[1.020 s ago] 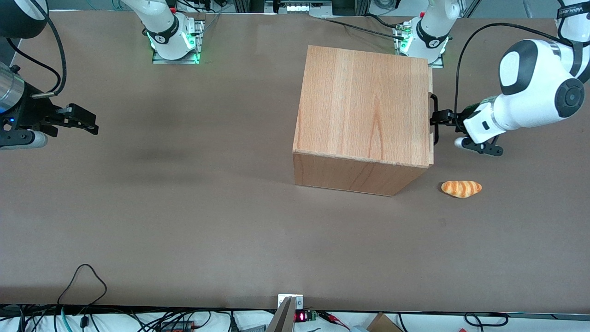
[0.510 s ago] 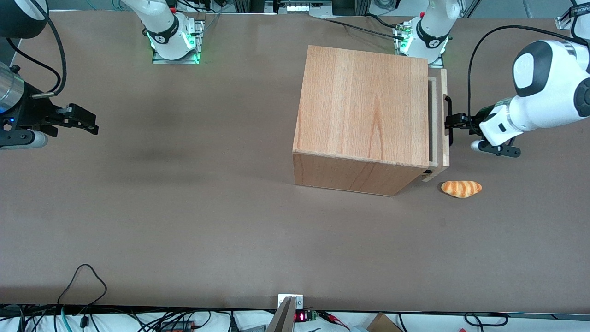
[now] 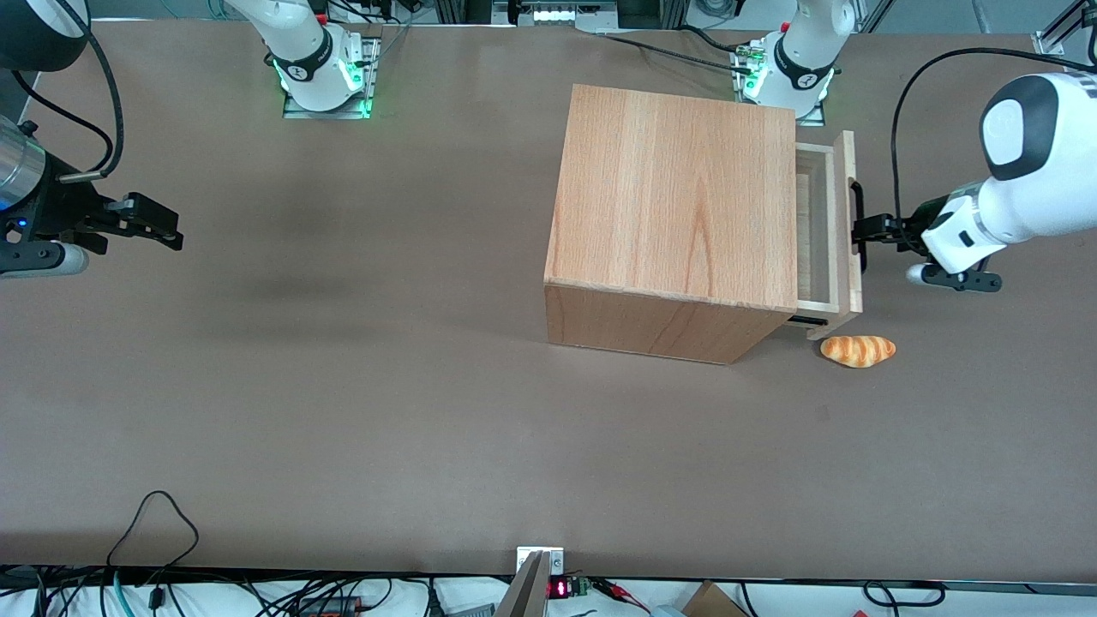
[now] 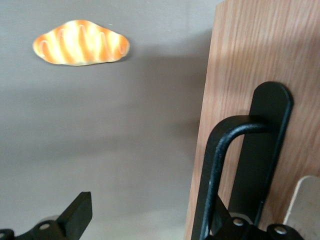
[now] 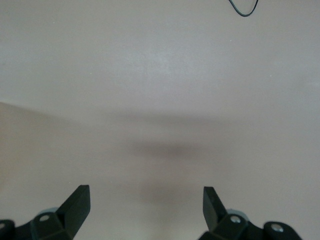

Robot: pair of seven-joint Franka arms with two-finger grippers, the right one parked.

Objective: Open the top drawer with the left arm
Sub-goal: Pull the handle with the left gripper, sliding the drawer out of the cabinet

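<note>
Noted top drawer standing partway out of the cabinet, toward the working arm's end of the table. Front panel clear of the cabinet face; pale inner floor and side walls showing from above. Cannot see the part of the tray under the cabinet top, nor anything lower on the cabinet front.

Found gripper of the left arm at the black bar handle, roughly mid-length of the bar, wrist level. Logged fingers as spread wide, not clamped. In the left wrist view, saw one finger well apart from the drawer, over bare table. Other fingertip covered by the curved end of the handle, only its base and screws visible. Handle appears hooked inside the spread fingers. Cannot confirm actual contact. Upper links of the left arm cut off at the frame edge in the front view.

Also recorded a striped bread roll on the table, near the drawer's front corner, nearer the front camera than the gripper, not touching the drawer. Sharp in the wrist view; handle and panel also sharp.
</note>
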